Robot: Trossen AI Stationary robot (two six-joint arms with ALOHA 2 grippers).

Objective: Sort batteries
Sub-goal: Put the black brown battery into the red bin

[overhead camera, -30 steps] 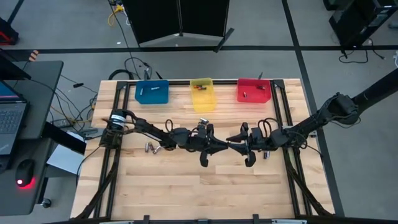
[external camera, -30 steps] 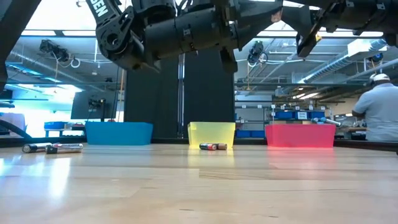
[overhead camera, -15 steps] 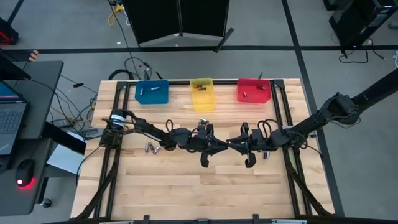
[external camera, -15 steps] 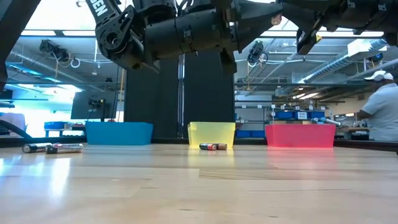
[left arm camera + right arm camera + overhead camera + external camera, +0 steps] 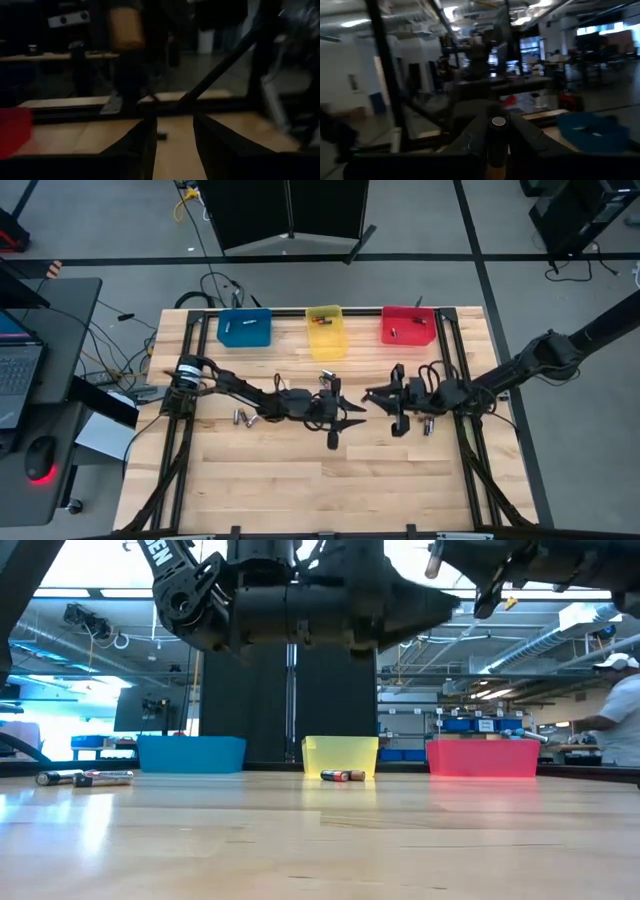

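Observation:
Above the table's middle, my right gripper (image 5: 372, 395) is shut on a dark battery (image 5: 498, 131) with a silvery end cap. My left gripper (image 5: 355, 423) hovers open beside it, its fingers (image 5: 142, 145) holding nothing. Loose batteries lie on their sides on the table: a pair left of centre (image 5: 241, 418), a pair in front of the yellow bin (image 5: 325, 375) (image 5: 343, 776), and more under the right arm (image 5: 428, 426). Blue (image 5: 245, 328), yellow (image 5: 325, 330) and red (image 5: 408, 326) bins each hold small cells. My right gripper pinches the battery's dark body (image 5: 496, 145) between its two fingers. The silvery end cap (image 5: 498, 121) sticks out past the fingers. The fingers lie about level, pointing toward the table's left. The battery is lifted clear of the table.
The three bins stand in a row along the far edge. Black frame rails (image 5: 455, 370) run down both sides of the table. A desk with a laptop (image 5: 20, 370) stands to the left. A person (image 5: 625, 710) is in the room beyond the red bin. The near half of the table is bare wood.
The two grippers met tip to tip above the table's middle and have drawn apart. The right gripper has moved slightly toward the far edge. The left gripper has stayed near the middle.

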